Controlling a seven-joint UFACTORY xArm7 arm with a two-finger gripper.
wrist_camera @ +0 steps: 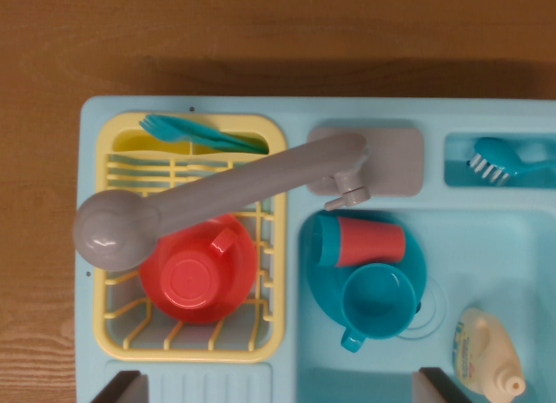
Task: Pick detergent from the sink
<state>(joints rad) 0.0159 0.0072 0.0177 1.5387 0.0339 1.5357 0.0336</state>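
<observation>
The detergent (486, 355) bottle lies on its side in the sink (486, 247), at the lower right corner of the wrist view, just beside a teal plate (323, 286) that carries a teal cup (375, 300) and a red cup (369, 241). The two dark fingers (115, 387) at the bottom edge stand wide apart, holding nothing. A grey faucet (217, 199) reaches over the yellow rack (113, 151).

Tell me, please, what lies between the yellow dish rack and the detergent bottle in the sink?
In the wrist view, a teal plate lies between the yellow rack and the detergent bottle, carrying a teal cup and a red tumbler on its side.
</observation>
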